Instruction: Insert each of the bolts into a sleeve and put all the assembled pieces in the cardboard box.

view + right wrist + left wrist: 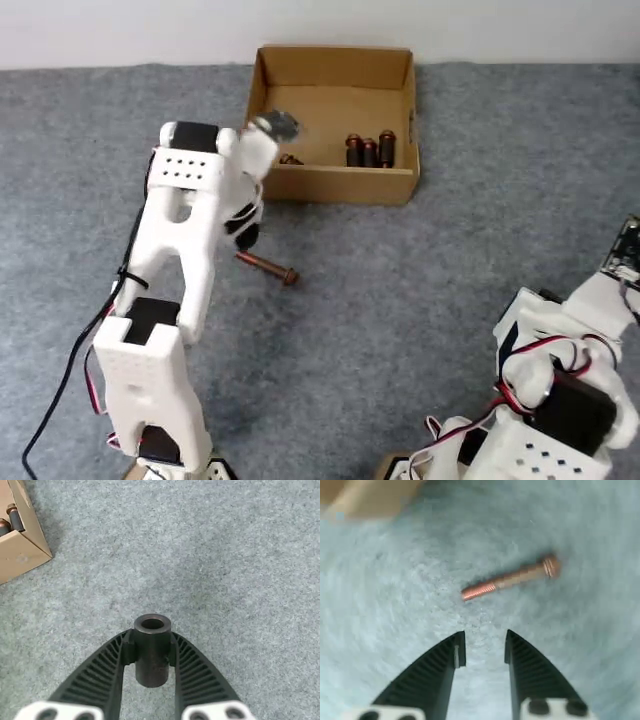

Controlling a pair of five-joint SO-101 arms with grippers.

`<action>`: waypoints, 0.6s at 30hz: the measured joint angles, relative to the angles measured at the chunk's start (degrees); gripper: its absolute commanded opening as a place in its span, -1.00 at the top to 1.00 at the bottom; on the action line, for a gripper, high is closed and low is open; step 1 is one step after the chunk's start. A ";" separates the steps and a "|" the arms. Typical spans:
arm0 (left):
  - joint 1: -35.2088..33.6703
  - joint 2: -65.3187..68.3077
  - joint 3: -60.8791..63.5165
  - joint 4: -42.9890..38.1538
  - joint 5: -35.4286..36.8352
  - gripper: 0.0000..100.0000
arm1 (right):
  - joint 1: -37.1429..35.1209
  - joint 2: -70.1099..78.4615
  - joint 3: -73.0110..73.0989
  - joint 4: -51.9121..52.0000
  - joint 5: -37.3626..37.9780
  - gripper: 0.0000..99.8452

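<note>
Your left hand hangs open over the grey counter, and the loose bolt lies flat just ahead of its fingertips. In the high view the bolt is left of centre, near the front wall of the cardboard box at top centre. Your right hand is clamped on a dark sleeve, while assembled pieces stand in the box's right half.
</note>
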 measured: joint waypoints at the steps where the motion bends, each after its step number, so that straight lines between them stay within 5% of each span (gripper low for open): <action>1: 0.09 0.00 0.70 0.00 -5.89 0.73 | 0.00 0.00 0.00 0.00 0.00 0.98; 4: 0.62 0.00 2.37 0.00 -19.60 0.72 | 0.00 0.00 0.00 0.00 0.00 0.98; 8: 2.29 0.00 5.45 -0.70 -29.10 0.70 | 0.00 0.00 0.00 0.00 0.00 0.98; 18: 6.24 2.90 7.56 -10.55 -31.12 0.60 | 0.00 0.00 0.00 0.00 0.00 0.98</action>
